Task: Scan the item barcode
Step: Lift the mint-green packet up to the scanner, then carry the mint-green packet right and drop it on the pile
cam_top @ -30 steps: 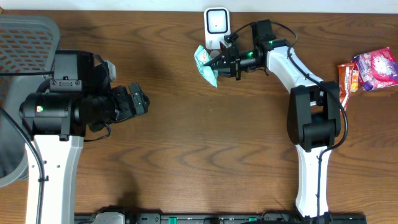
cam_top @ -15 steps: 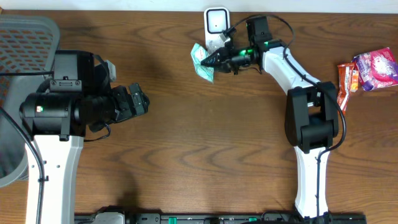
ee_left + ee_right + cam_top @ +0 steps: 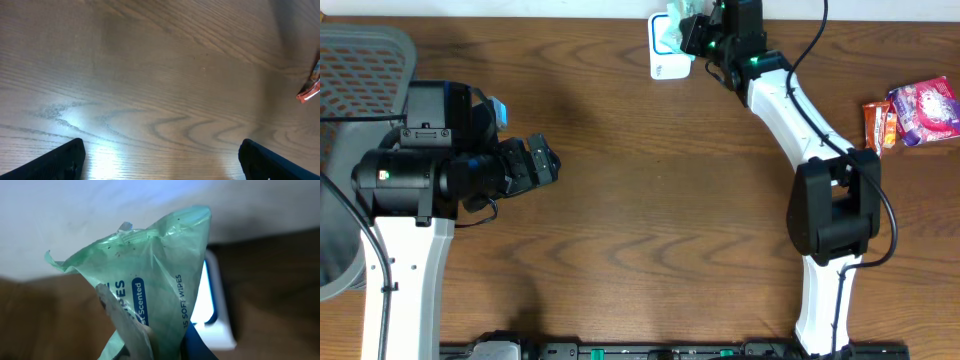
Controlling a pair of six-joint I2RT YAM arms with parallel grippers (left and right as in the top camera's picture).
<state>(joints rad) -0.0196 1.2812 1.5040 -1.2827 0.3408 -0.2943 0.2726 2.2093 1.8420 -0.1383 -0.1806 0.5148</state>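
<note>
A pale green pack of soft wipes [image 3: 150, 280] fills the right wrist view, pinched at its lower end by my right gripper [image 3: 694, 32], which is shut on it. Overhead, the wipes pack [image 3: 670, 28] hangs right over the face of the white barcode scanner [image 3: 665, 66] at the table's far edge. In the wrist view, the scanner's lit white face [image 3: 212, 302] shows just behind the pack. No barcode shows on the pack. My left gripper [image 3: 546, 164] hovers at the left of the table, open, with only bare wood between its fingertips [image 3: 67, 159].
Pink and orange snack packets [image 3: 920, 108] lie at the right edge; one orange packet's end [image 3: 309, 91] shows in the left wrist view. A grey mesh basket [image 3: 355, 60] sits at the far left behind the left arm.
My right gripper has carried the wipes pack up and to the right, from beside the scanner's left to directly over it. The left arm has stayed still.
</note>
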